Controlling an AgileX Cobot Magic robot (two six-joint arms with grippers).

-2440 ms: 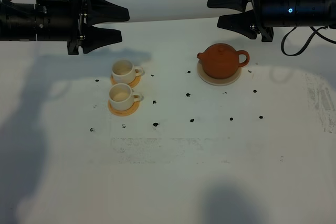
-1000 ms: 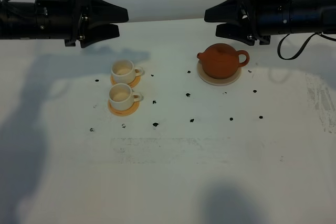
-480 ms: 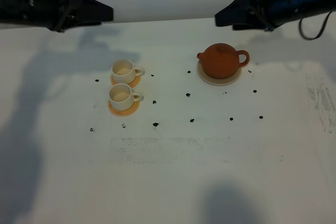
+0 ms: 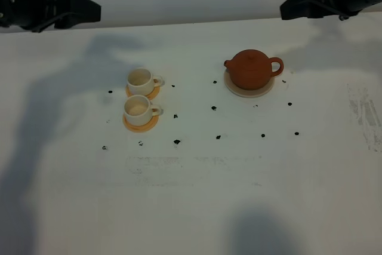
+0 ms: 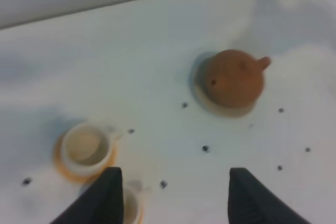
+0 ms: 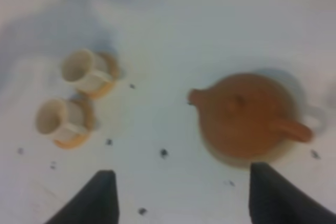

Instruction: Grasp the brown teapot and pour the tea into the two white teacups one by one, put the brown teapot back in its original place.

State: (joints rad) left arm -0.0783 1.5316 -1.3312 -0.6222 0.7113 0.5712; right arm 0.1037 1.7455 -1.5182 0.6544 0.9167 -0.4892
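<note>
Teapot (image 4: 250, 68) squat, red-brown, w/ knobbed lid, on cream coaster (image 4: 249, 93); L+R jaws spread.

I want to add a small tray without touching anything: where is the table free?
The widest bare patch is the near part of the table, in front of the black specks. A narrower lane, with only specks, lies between the brown teapot and the cups. Crowded: the far teacup and near teacup stand close together on orange coasters.
</note>
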